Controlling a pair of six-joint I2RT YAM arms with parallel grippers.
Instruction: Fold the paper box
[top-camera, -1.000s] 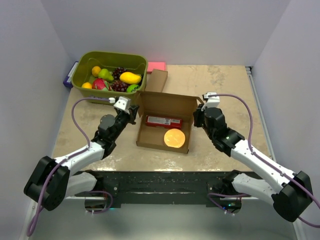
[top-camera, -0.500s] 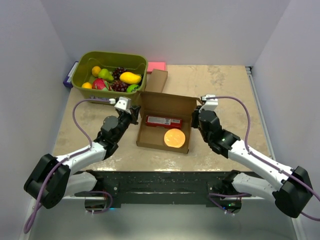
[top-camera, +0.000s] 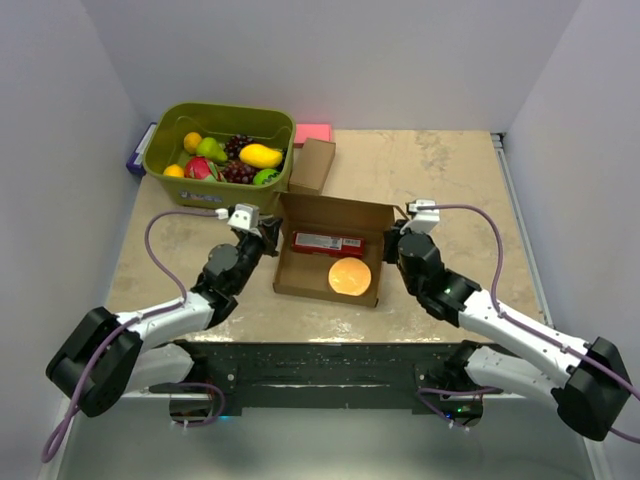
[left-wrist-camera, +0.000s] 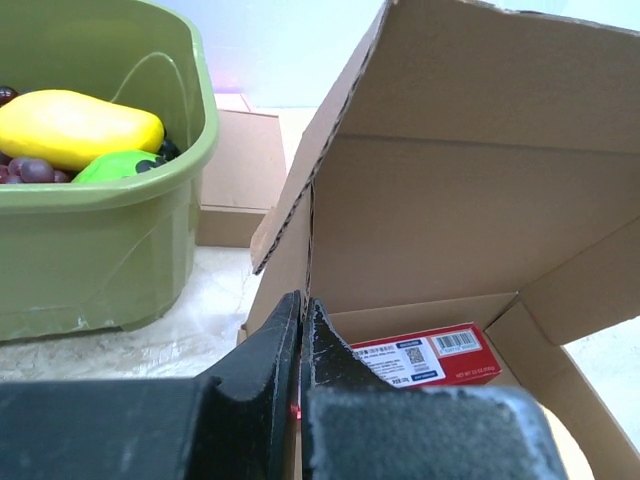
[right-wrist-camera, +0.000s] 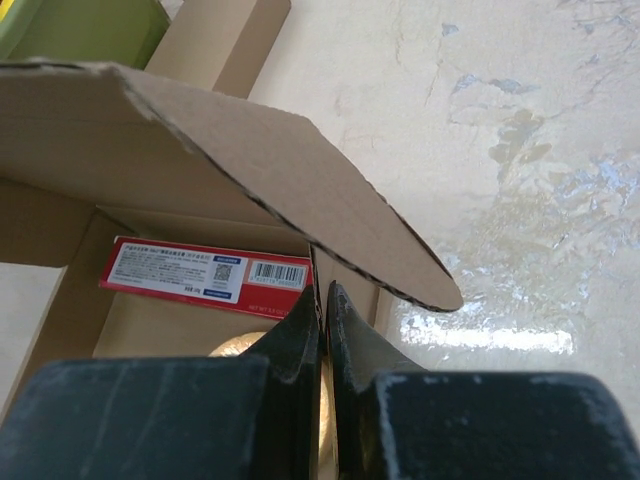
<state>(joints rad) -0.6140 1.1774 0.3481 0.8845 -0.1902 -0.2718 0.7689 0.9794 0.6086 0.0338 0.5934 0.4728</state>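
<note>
**Light, stiff board, nipped at both side walls**

Paper box (top-camera: 335, 212): squarely between the two hands, resting on the surface (top-camera: 450, 170). Tray already formed, lid raised and tilting over a red packet (top-camera: 327, 241) and an orange disc (top-camera: 350, 276) inside.

Left hand (left-wrist-camera: 301, 302): fingers pressed together, apparently pinching the top edge of the wall directly ahead.

Right hand (right-wrist-camera: 322, 295): likewise pressed together on the opposite wall, just beneath the lid's rounded ear flap.

Probably light and fairly stiff, bending readily only along the creases. Liable to crumple or tear at the perforated edges if squeezed hard, and to slide under a one-sided push. Best taken by thin wall edges near the corners, or pressed flat against the lid panel close to its hinge crease.
</note>
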